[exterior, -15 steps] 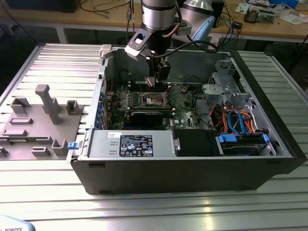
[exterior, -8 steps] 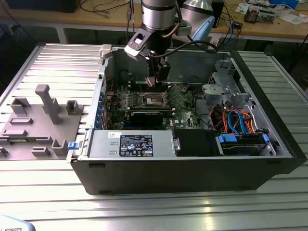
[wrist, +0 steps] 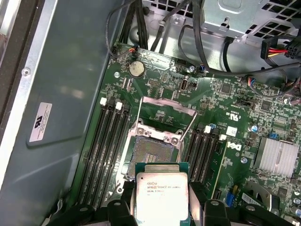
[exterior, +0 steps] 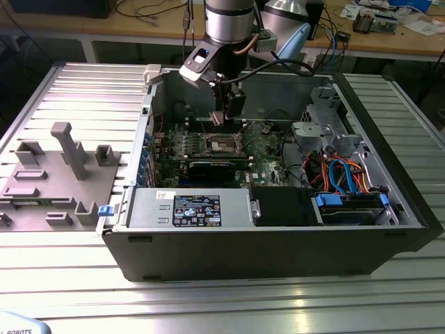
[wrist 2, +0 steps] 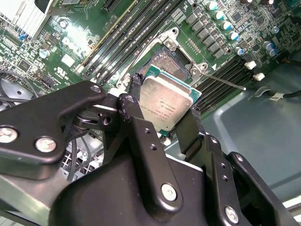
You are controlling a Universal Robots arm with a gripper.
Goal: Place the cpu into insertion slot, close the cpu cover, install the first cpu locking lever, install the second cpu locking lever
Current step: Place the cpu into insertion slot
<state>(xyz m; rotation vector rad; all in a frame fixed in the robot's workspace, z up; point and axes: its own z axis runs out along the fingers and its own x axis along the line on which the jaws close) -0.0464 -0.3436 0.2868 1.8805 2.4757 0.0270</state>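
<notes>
One cpu [wrist 2: 167,106]: square, dull silver lid, green rim, pinched between the fingers of my gripper [wrist 2: 160,115], just over the open insertion slot [wrist: 153,157]. cpu cover [wrist: 168,103] flipped up. My arm [exterior: 228,28] points straight down into the computer case [exterior: 278,243].

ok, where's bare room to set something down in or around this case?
Free: the ribbed table in front of the PC case and at the exterior view's right of it. Crowded: the motherboard, where the end effector holds the cpu near the insertion slot, and the cabled drive bay.
</notes>
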